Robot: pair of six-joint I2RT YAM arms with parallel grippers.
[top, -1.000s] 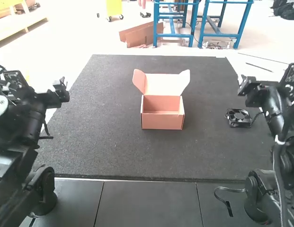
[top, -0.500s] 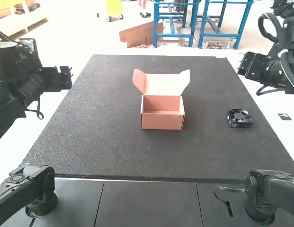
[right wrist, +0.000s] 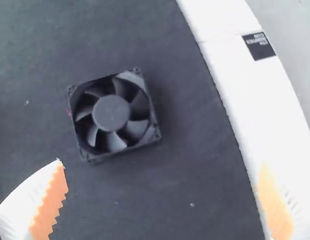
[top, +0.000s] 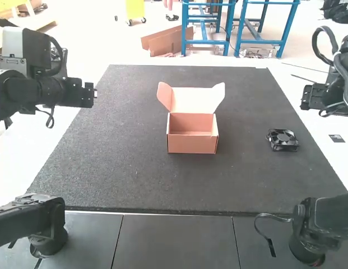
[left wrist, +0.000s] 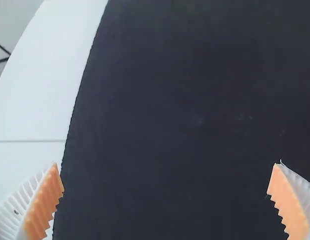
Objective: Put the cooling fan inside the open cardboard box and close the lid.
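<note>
An open cardboard box (top: pixel 191 134) stands in the middle of the black mat (top: pixel 129 145), its lid (top: pixel 190 98) tilted up at the back. The black square cooling fan (top: pixel 283 139) lies flat on the mat to the right of the box. My right gripper (right wrist: pixel 159 205) hovers open above the fan (right wrist: pixel 113 114), which is beyond the orange pads (right wrist: pixel 47 202). In the high view the right gripper (top: pixel 309 96) is at the mat's right edge, behind the fan. My left gripper (top: pixel 87 93) hangs open over the mat's left edge, its fingers (left wrist: pixel 40 205) wide apart over bare mat.
White table surface (left wrist: pixel 40 90) borders the mat on the left, and a white strip with a small black label (right wrist: pixel 258 39) borders it on the right. A dark panel (top: pixel 174 241) lies along the table's front.
Both arms have moved from a folded pose. The left gripper has swung toward the mat's left edge; the right gripper has shifted rightward over the fan. Box and fan have not moved.
</note>
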